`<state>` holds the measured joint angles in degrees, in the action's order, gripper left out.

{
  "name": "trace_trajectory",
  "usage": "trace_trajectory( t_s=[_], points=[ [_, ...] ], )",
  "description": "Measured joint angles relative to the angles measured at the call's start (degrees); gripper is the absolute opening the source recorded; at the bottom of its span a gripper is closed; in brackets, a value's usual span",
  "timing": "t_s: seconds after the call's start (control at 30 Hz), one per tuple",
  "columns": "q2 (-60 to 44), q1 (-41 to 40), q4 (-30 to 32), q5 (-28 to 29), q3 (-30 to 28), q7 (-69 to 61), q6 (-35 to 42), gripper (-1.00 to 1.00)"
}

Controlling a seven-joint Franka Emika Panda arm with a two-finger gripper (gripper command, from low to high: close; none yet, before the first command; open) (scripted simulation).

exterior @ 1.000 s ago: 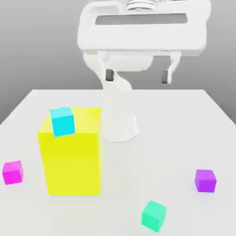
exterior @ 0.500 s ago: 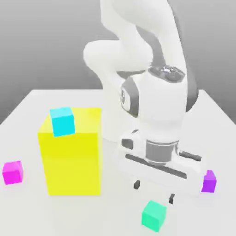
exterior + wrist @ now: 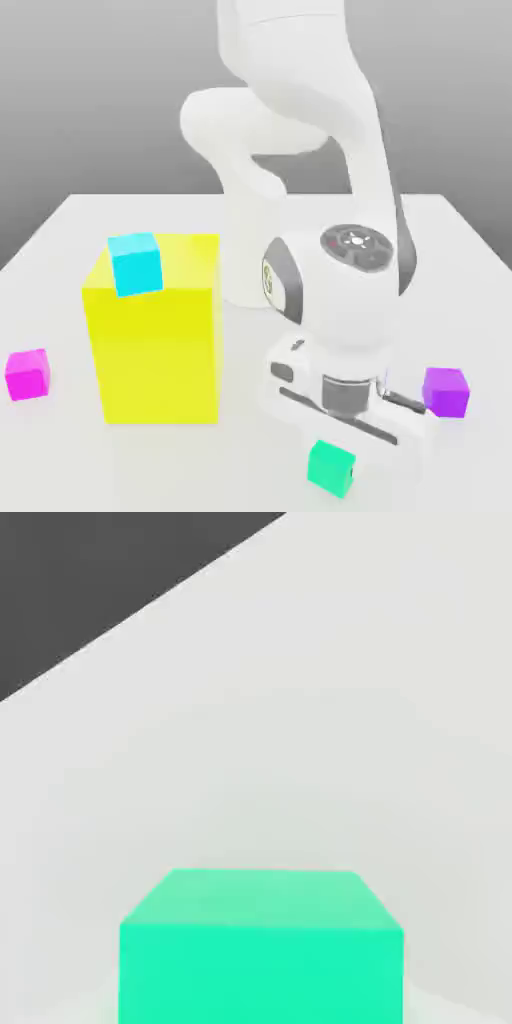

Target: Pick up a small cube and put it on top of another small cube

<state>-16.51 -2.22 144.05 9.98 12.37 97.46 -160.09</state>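
Note:
The small teal-green cube (image 3: 331, 469) rests on the white table near the front edge, towards the exterior view's right. My gripper (image 3: 341, 440) hangs low directly over it, and the hand body hides the cube's upper back part. In the hand view the teal-green cube (image 3: 261, 947) looms very close on the table. The small magenta-pink cube (image 3: 27, 373) lies far off at the exterior view's left, on the table beside the yellow block.
A tall yellow block (image 3: 155, 335) stands left of centre with a light cyan-blue cube (image 3: 135, 264) on its top. A violet-purple cube (image 3: 446, 391) lies just right of my hand. The arm's white base (image 3: 255, 250) stands behind.
The arm swung down from high at the back to the front right. In the last half second the hand sank lower over the teal-green cube. Only the teal-green cube has moved, slightly.

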Motion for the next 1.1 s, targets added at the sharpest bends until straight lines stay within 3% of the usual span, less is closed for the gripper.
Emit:
trace_trajectory(
  t_s=[0.1,0.5,0.73,0.83,0.97,1.0,1.1],
  points=[
    [2.4,-2.4,-1.1,-2.0,-0.2,-2.6,4.3,-1.00],
    [4.2,-19.7,-6.9,-7.4,-13.5,-8.9,14.6,-1.00],
    [11.3,-32.1,-0.4,-11.7,-24.8,-5.1,12.8,-1.00],
    [12.4,-34.2,3.5,-12.0,-25.9,-2.0,8.8,-1.00],
    [5.4,-35.3,3.8,-16.3,-24.1,-4.4,1.4,-1.00],
    [4.0,-35.8,3.8,-17.1,-23.5,-5.0,0.0,1.00],
    [4.0,-35.8,3.8,-17.1,-23.5,-5.0,0.0,1.00]
  ],
)
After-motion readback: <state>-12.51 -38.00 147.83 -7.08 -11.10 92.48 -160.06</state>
